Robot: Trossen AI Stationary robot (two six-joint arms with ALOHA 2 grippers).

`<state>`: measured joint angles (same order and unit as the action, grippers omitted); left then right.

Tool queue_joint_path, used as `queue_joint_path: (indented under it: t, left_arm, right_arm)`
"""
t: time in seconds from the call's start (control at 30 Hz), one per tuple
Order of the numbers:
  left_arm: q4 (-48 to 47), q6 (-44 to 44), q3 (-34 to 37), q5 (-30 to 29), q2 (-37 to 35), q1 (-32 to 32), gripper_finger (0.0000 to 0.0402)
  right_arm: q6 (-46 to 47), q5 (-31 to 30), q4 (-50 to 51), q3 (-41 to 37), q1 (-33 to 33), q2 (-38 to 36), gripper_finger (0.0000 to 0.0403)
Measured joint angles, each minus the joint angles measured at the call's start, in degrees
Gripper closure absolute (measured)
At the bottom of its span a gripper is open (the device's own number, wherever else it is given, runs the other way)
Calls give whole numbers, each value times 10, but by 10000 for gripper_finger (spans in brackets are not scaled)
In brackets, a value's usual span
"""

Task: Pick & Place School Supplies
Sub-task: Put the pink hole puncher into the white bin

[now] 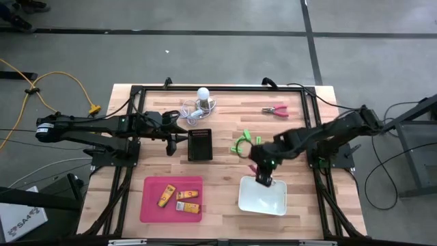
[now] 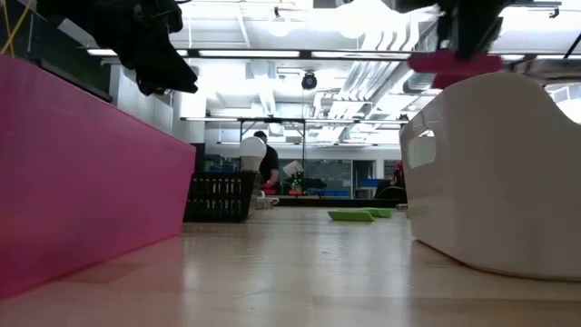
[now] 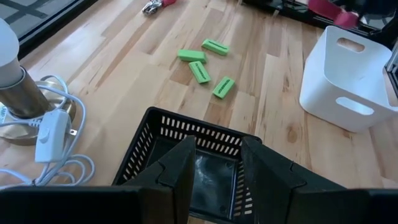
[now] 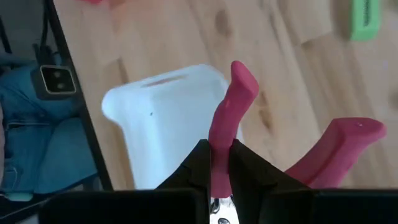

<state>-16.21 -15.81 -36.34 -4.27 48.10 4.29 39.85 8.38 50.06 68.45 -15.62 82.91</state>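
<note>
The pale wooden plank counter (image 1: 225,147) stands on grey concrete floor. At its near left, a flat pink tray (image 1: 153,205) holds yellow-orange oblong pieces (image 1: 179,198). The left tool (image 3: 214,171) hovers, narrowly parted and empty, over the black ribbed basket (image 1: 199,144). Green pieces (image 3: 205,62) lie mid-counter. The right tool (image 4: 219,163) grips pink-handled pliers (image 4: 233,118) above the glossy white bin (image 1: 263,197).

- The left gripper (image 3: 214,168) hangs over an empty black mesh basket (image 3: 186,162), its two dark fingers (image 3: 180,165) parted.
- Four green pieces (image 3: 207,62) lie scattered on the wooden tabletop (image 3: 124,68), beyond the basket.
- A white handled bin (image 3: 348,78) stands near them.
- A white bulb lamp (image 3: 15,74) with coiled cord (image 3: 53,134) sits beside the basket.
</note>
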Motion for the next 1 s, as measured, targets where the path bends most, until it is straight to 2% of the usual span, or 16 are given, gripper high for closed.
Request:
queue_joint_path:
  t: [0.27, 0.47, 0.77, 1.0]
  left_arm:
    - [1, -17, 0, 0, 0, 0, 274]
    - [16, -18, 0, 0, 0, 0, 274]
    - [22, -18, 0, 0, 0, 0, 274]
    - [22, -18, 0, 28, 0, -2, 274]
  right_arm:
    - [83, -51, -24, 0, -93, 0, 375]
    - [103, -59, -50, 0, -129, 28, 375]
    - [101, -50, -68, 0, -139, 106, 375]
    - [95, -47, -86, 0, -139, 146, 374]
